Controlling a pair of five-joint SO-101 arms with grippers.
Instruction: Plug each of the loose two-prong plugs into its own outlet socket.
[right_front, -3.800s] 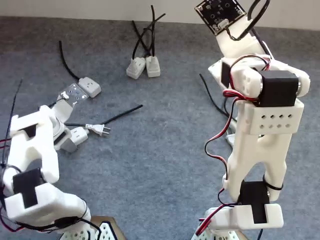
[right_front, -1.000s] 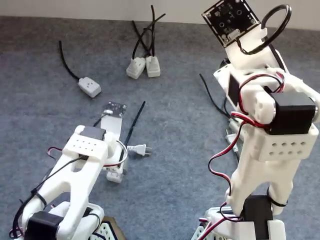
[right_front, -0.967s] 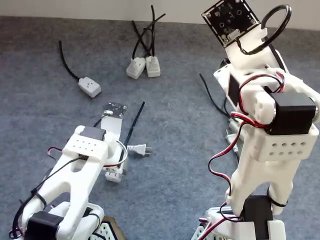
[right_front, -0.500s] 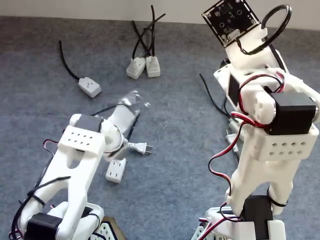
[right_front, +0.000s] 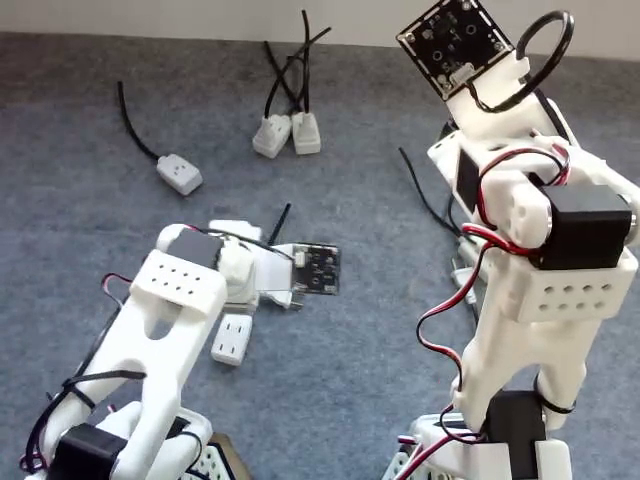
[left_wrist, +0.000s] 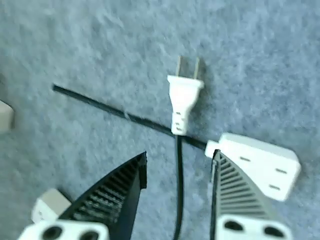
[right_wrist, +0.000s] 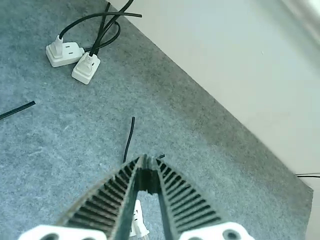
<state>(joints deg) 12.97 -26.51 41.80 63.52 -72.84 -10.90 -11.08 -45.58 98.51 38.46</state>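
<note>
My left gripper (left_wrist: 179, 159) hangs low over the grey, felt-like worktop (right_front: 360, 200), its black ribbed fingers (left_wrist: 125, 185) spread wide apart. My white plastic left arm (right_front: 170, 300) folds forward from the near left corner, with the wrist turned rightward toward the middle of the worktop. The white two-prong plug (left_wrist: 184, 100) lies flat just beyond my fingertips, untouched. Its two metal prongs point away from me, and its thin black cord (left_wrist: 179, 200) runs back through the gap between the fingers. A second black cord (left_wrist: 115, 112) crosses that cord at a slant. A smooth white socket block (left_wrist: 257, 162) with rounded corners rests just beside one finger, close to the plug but apart from it.

My right gripper (right_wrist: 148, 165) has its ribbed fingers pressed together, held well above the worktop. My right arm (right_front: 540, 260) stands tall at the right, wrist raised toward the far side. At the far centre, a pair of white socket blocks (right_wrist: 64, 52) lie side by side, each with a black cord leading off. At the far left sits a pale grey socket block (right_front: 180, 175) on its own black cord.
</note>
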